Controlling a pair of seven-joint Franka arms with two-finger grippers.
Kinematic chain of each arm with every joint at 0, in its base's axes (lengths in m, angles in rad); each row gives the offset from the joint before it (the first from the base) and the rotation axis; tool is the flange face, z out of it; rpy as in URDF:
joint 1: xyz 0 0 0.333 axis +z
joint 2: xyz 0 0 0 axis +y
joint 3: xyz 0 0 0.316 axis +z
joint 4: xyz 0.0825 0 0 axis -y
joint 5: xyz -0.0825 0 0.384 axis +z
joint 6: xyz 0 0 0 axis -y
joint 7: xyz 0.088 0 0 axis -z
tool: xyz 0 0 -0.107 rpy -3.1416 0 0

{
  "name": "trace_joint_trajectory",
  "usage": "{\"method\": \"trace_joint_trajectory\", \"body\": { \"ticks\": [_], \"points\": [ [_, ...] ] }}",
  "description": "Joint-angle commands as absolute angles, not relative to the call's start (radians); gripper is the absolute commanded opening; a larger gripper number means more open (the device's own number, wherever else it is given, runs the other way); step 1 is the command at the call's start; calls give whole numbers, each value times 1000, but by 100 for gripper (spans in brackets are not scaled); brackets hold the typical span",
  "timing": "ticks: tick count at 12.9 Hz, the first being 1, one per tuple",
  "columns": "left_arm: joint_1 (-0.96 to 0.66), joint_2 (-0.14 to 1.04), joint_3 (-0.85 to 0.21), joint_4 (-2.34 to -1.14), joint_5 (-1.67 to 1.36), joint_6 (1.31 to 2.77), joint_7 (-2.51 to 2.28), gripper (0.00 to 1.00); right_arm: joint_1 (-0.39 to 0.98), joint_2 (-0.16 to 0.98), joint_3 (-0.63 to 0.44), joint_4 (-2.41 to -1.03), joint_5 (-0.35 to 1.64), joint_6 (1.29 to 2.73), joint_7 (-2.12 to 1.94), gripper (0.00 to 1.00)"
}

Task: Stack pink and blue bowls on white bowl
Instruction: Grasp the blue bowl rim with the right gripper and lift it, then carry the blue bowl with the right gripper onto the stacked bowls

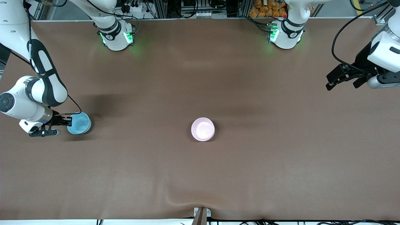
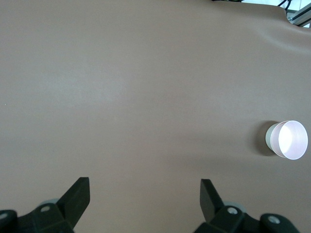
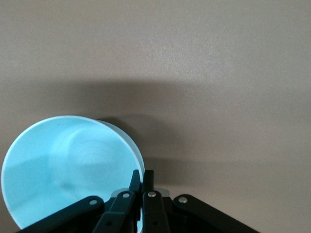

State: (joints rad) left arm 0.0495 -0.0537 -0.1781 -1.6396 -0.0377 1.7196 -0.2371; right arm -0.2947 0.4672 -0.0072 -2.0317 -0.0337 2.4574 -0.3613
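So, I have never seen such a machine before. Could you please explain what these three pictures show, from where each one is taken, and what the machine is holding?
These are two white robot arms at a brown table. The large picture looks down from a high camera facing them. The other two come from cameras on the arms' wrists.

The right gripper, at the right arm's end of the table, has its fingers shut on the rim of the blue bowl; its wrist view shows this close up.

The left gripper waits open over the left arm's end of the table, holding nothing.

In the middle stands the pink bowl. It seems to sit inside a white bowl, whose wall shows in the left wrist view.
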Motion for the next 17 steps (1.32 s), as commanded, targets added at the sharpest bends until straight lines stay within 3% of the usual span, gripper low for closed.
{"method": "trace_joint_trajectory", "body": {
  "ticks": [1,5,8,14,17],
  "points": [
    [54,-5,-181,-1563,-44,1672,-219,100,-307,411,37,-2045,-40,2420,-387,0],
    [55,5,-181,-1555,-46,1664,-180,100,-296,302,95,-2004,69,2171,-350,0],
    [54,6,-181,-1554,-46,1664,-149,100,-200,270,98,-1928,95,1995,-134,0],
    [55,6,-181,-1555,-48,1663,-149,100,61,225,98,-1867,245,1917,364,0],
    [54,6,-181,-1555,-48,1663,-153,100,210,270,97,-1734,252,1928,626,0]
  ]
}}
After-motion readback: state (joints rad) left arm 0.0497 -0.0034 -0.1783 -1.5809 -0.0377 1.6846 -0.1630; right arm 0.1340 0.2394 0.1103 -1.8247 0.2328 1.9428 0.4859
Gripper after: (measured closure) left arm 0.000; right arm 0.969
